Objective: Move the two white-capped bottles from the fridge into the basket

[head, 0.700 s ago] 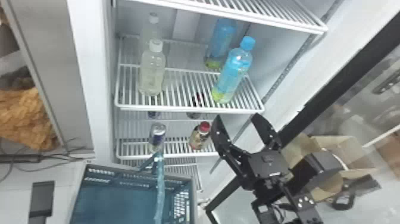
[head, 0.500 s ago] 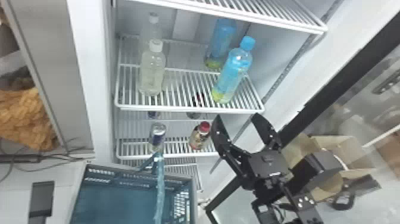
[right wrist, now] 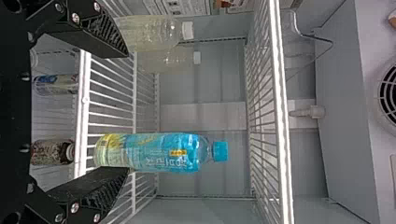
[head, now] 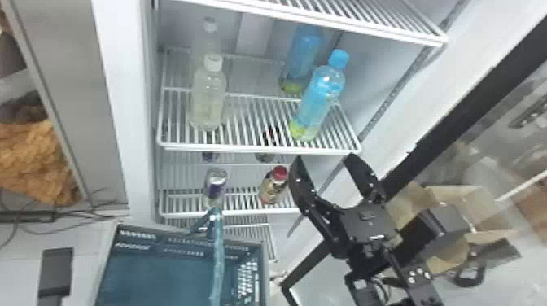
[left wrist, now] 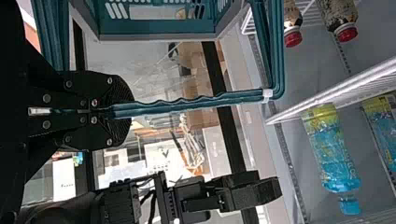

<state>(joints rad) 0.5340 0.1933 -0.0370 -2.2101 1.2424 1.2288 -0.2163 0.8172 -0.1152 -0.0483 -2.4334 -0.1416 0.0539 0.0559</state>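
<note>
White-capped bottles, front one (head: 208, 97) and back one (head: 207, 44), both parked on left side of fridge shelf (head: 260, 149), one behind other. Standing straight up, caps skyward, long axis vertical, bases on wire. Blue-capped bottle (head: 319, 99) upright too, right side of same shelf. Right gripper (head: 324, 158) out front, just below shelf edge, fingers wide apart, nothing between. Can (head: 215, 185) and red-capped bottle (head: 273, 186) one shelf down. Left gripper (left wrist: 122, 112) clamped on handle (left wrist: 196, 103) of basket (head: 262, 280), lower down outside fridge.
</note>
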